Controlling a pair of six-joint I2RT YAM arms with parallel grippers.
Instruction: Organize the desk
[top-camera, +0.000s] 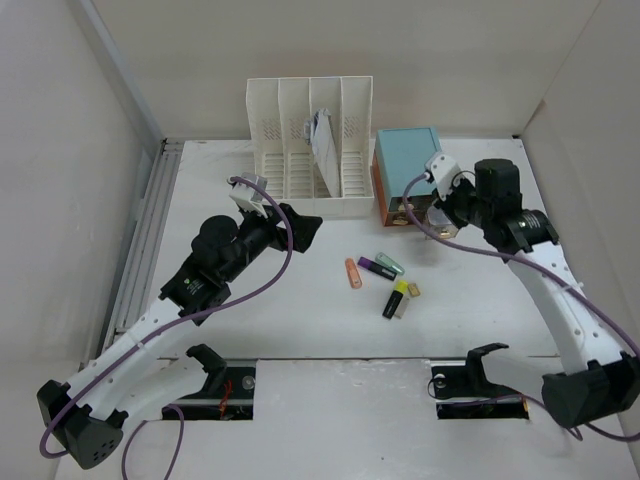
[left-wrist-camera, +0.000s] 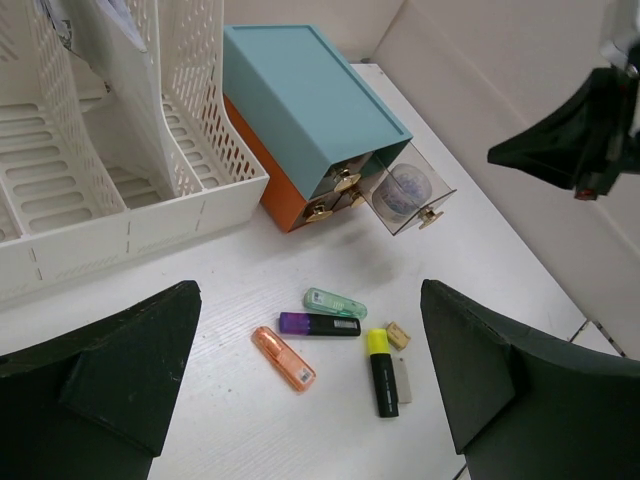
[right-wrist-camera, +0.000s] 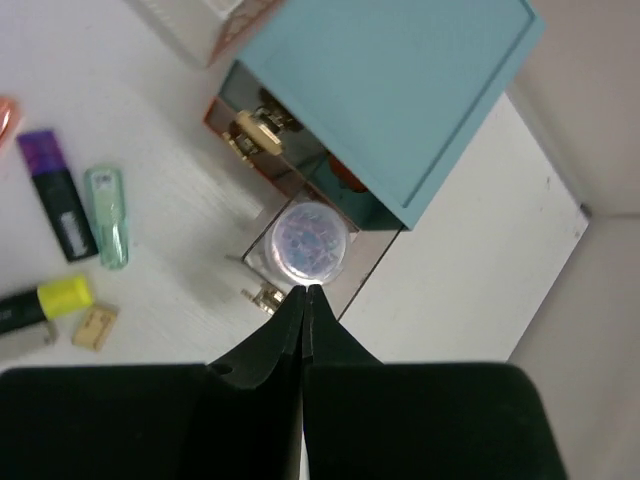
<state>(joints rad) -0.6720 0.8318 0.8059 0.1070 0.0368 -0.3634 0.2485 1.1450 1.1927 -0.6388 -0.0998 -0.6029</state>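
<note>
White surface (top-camera: 300, 320) is lying between panel walls (top-camera: 60, 150), carrying scattered markers (top-camera: 372, 266).
Left pincer (top-camera: 303, 226) is hovering spread wide; right pincer (right-wrist-camera: 304, 297) is hanging pressed together over the clear drawer (left-wrist-camera: 408, 192) pulled from the teal box (top-camera: 405, 158).

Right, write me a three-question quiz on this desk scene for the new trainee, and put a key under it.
1. True or false: the clear drawer of the teal drawer box is pulled out.
2. Of the left gripper and the right gripper, which is shut? A. left only. B. right only. C. both.
3. In the top view, what colour is the leftmost loose highlighter on the desk?

Key: 1 true. 2 B. 3 orange.
</note>
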